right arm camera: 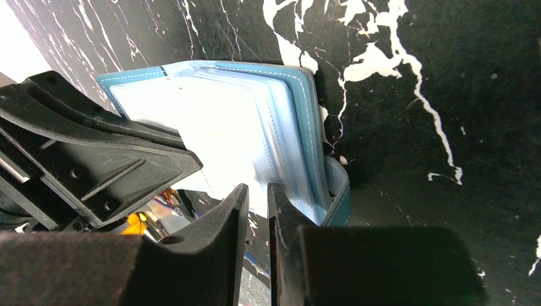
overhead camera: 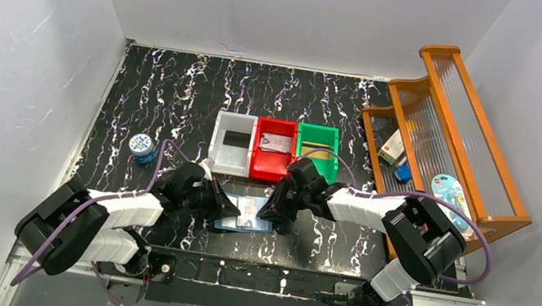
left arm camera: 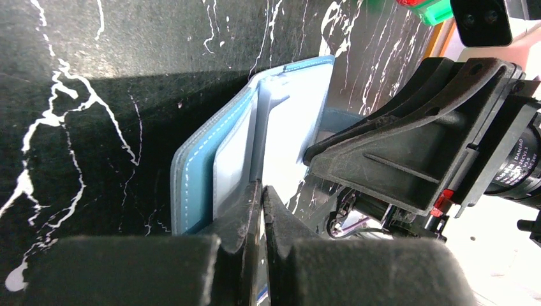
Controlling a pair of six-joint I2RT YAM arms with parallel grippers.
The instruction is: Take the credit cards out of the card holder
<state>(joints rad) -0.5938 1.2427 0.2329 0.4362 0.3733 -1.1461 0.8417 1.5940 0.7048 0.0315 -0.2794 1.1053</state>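
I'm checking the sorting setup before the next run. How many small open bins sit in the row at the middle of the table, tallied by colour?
white bin: 1
red bin: 1
green bin: 1
Total: 3

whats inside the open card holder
Clear plastic pockets over pale blue lining show in the card holder. The left hand and right hand cover its edges and glare whitens the pockets, so any card inside cannot be seen.
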